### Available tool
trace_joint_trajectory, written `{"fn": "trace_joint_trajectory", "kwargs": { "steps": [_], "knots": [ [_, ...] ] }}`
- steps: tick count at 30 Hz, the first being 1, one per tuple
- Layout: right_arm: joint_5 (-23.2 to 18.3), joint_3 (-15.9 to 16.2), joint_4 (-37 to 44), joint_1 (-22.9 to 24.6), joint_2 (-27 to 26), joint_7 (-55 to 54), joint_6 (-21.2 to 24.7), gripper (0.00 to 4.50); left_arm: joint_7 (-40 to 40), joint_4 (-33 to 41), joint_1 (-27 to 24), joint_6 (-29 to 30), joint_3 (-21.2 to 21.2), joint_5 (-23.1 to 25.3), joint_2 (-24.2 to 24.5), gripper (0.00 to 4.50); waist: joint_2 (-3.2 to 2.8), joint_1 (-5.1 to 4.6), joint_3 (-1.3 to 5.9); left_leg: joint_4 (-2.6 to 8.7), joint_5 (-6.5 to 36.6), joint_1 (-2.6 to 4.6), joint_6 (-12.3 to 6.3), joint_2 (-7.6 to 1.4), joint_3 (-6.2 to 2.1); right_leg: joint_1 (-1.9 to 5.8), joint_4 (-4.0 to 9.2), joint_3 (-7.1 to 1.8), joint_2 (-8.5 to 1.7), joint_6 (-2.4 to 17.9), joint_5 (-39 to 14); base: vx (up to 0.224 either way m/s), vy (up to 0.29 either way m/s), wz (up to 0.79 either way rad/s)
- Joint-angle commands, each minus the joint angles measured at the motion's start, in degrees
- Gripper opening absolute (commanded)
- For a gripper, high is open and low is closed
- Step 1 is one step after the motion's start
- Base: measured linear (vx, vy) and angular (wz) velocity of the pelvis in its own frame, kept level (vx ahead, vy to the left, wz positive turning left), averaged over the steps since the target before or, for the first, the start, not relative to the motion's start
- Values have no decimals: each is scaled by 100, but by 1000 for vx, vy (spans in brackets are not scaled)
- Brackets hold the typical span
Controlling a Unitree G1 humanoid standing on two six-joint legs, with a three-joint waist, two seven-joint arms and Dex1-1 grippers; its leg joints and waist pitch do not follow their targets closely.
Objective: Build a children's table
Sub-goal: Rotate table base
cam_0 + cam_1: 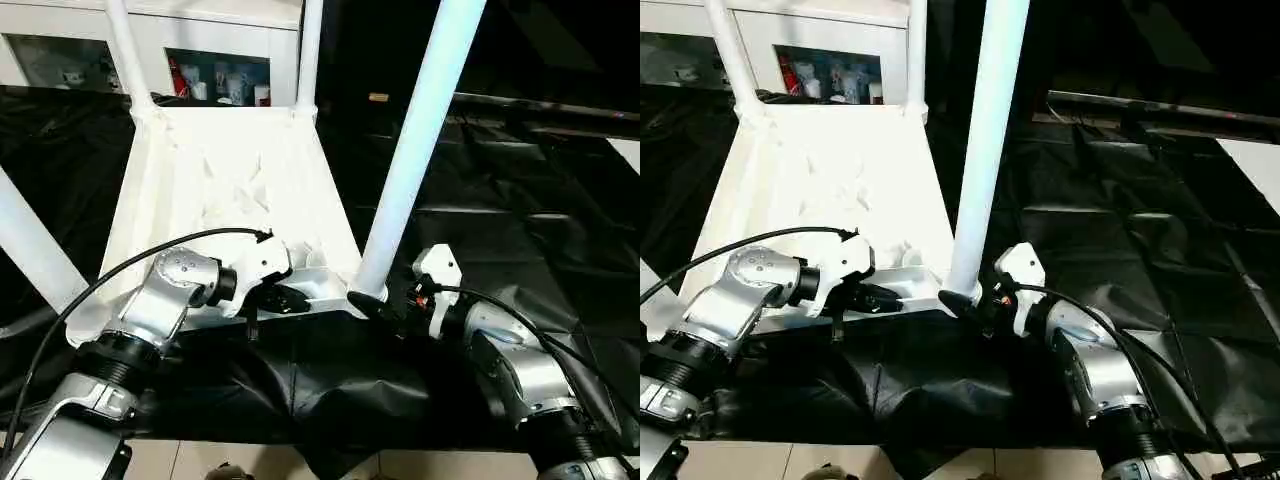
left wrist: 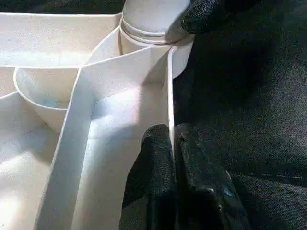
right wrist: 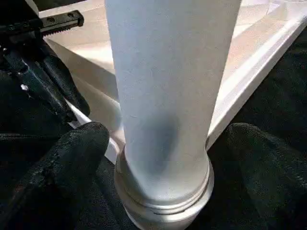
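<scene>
The left gripper (image 2: 171,143) has its two black fingers (image 2: 148,182) pressed together on the thin outer rim wall of the tabletop (image 1: 215,175), one finger inside the rim and one outside it, close to the near right corner. The right gripper (image 3: 160,143) has its fingers (image 3: 72,153) spread wide, one on each side of the base of the near right leg (image 1: 415,140); whether the pads actually touch the tube is hard to tell, though they appear to stand just off it.

That leg stands upright in the round corner socket (image 3: 163,191), its ringed collar seated at the socket's mouth. The tabletop lies upside down on a black cloth (image 1: 500,210), ribbed underside up, with the ribs and a curved partition plain in the left wrist view. Two more legs (image 1: 125,50) rise from the far corners, and a fourth leg (image 1: 30,245) stands at the near left corner. Both silver forearms (image 1: 160,300) reach in from the near edge. Behind the table stands a white cabinet (image 1: 215,45) with small items on its shelf.
</scene>
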State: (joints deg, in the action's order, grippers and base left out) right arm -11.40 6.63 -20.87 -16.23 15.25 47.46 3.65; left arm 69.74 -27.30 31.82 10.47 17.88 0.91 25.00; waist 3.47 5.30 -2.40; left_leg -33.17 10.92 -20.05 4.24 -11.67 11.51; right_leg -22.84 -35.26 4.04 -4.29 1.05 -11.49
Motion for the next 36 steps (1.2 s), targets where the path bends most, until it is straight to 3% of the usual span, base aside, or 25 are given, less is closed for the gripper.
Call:
{"fn": "trace_joint_trajectory", "kwargs": {
  "steps": [1, 10, 14, 19, 20, 21, 25, 27, 34, 36],
  "knots": [
    [4, -39, -45, -15, 33, 36, -67, 450, 96, -88, -181, 91, 248, 126, 42, 4, -45, 30, 307, 366, 874, 31, -139, -197, -115, 301, 362, -307, -421, 1202, -557, 0, 0, 0],
    [-569, -81, 615, 249, 427, 959, 283, 450, 608, 232, -336, -427, 249, -193, 56, 4, -26, 56, 303, 357, 805, 26, -298, -201, -110, 310, 350, -305, -408, 1219, -379, 0, 0, 0],
    [-781, -269, 905, 422, 898, 1320, 577, 450, 640, 87, -260, -668, 317, -84, 93, 4, -25, 148, 282, 367, 1048, 55, -220, -213, -107, 284, 403, -310, -421, 1093, -865, 0, 0, 0],
    [-935, -590, 853, 638, 1540, 1795, 702, 450, 913, 163, -286, -623, 346, -171, 161, 4, -7, 190, 296, 348, 1021, 30, -218, -198, -109, 306, 410, -304, -424, 1047, -892, 0, 0, 0],
    [-1008, -781, 737, 579, 1620, 1634, 857, 450, 1024, 209, -312, -624, 372, -177, 211, 4, -68, 198, 296, 347, 973, 39, -216, -197, -117, 298, 406, -306, -428, 1068, -873, 0, 0, 0],
    [-1008, -781, 737, 579, 1620, 1634, 857, 450, 1024, 209, -312, -624, 372, -177, 211, 4, -29, 185, 308, 337, 938, 32, -213, -194, -110, 304, 403, -298, -420, 1089, -810, 0, 0, 0],
    [-1048, -1108, 475, 302, 1391, 880, 917, 450, 1095, 379, -395, -708, 347, -249, 318, 4, -51, 140, 313, 338, 896, 41, -169, -194, -110, 285, 376, -287, -411, 1202, -660, 0, 0, 0],
    [-939, -1147, 310, 182, 1168, 432, 736, 450, 1143, 568, -451, -650, 189, -464, 335, 4, -54, 127, 316, 345, 900, 55, -110, -201, -109, 273, 363, -285, -412, 1227, -668, 0, 0, 0],
    [-932, -1260, 257, 82, 554, -150, 547, 450, 963, 1200, -683, -665, -281, -828, 491, 4, -39, 138, 322, 343, 732, 34, -161, -207, -104, 286, 307, -290, -414, 1251, -382, 0, 0, 0],
    [-941, -1300, 278, 57, 410, -352, 505, 450, 719, 1306, -744, -660, -479, -928, 465, 30, -52, 119, 308, 356, 879, 35, -92, -202, -104, 279, 335, -291, -413, 1205, -586, 0, 0, 0]
  ]
}}
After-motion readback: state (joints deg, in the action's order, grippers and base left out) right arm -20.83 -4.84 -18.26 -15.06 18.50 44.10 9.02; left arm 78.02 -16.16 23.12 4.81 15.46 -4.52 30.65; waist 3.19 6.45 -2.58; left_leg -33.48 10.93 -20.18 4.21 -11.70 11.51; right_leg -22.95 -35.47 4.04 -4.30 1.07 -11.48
